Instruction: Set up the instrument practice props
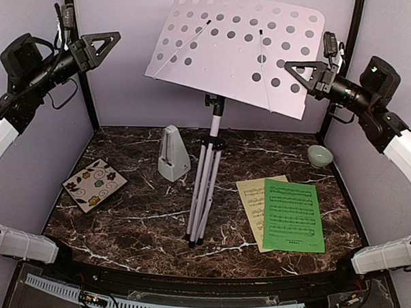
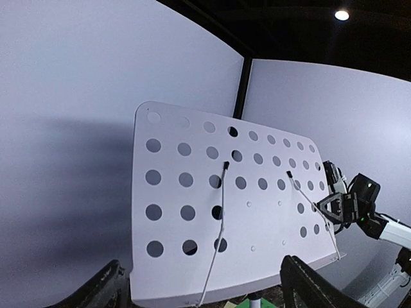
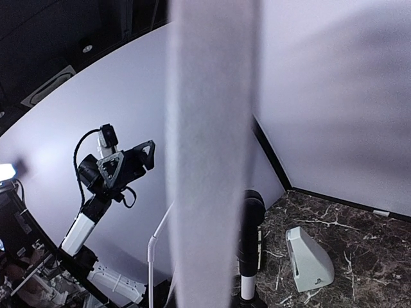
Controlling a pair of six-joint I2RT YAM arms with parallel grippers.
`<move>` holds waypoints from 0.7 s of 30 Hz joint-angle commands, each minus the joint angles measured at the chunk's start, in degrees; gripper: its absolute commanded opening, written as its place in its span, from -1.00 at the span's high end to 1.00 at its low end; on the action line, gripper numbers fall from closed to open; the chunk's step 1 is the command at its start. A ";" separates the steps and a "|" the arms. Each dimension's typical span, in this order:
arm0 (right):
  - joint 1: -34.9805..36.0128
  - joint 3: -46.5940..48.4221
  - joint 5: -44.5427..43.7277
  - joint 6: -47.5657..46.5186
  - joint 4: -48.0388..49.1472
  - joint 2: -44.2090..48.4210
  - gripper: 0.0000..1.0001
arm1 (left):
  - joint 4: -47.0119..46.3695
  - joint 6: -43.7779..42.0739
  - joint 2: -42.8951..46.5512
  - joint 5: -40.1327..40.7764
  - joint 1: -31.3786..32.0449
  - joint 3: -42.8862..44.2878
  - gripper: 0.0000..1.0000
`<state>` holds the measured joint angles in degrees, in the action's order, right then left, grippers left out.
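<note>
Top external view: nearest, in the lower right of the frame, a green paper music sheet lies flat on the dark marbled table, overlapping a pale-yellow music sheet beneath it. A floral square tile sits at the lower left. Farther back, the white tripod music stand is upright at centre, with the light-grey pyramid metronome just beside its legs on the left and a small pale-green bowl at the right. Above, the stand's perforated white desk is tilted and bare, with its two wire page-holders lying against it.

The right pincer is clamped on the desk's right edge – its wrist view is filled by a blurred white band. The left pincer hangs at the upper left, fingers wide apart, well clear of the desk.

My reading: the desk's angle is being set while the sheets wait – so the stand is nearly ready. Placing the music would call for lifting a thin sheet off the flat table, probably by one edge, and seating it on the desk's lower lip.
</note>
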<state>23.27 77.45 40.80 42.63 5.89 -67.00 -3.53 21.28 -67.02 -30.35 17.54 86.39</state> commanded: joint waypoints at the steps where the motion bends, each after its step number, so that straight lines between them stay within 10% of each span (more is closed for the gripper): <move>1: 0.11 5.73 -5.64 -0.23 17.26 1.13 1.00 | 4.96 -7.32 5.84 5.24 0.19 -10.72 -0.65; 9: 2.06 9.74 -5.77 -0.65 17.69 -1.73 1.00 | 4.69 -10.18 15.70 12.37 11.40 -38.11 -0.43; 21: 4.46 13.05 -6.27 -1.89 16.84 -3.90 1.00 | -1.48 -9.57 3.98 28.96 33.33 -42.61 -0.24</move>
<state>26.89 84.23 37.32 41.85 2.87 -73.17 -0.38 12.56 -59.64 -7.64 48.42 43.40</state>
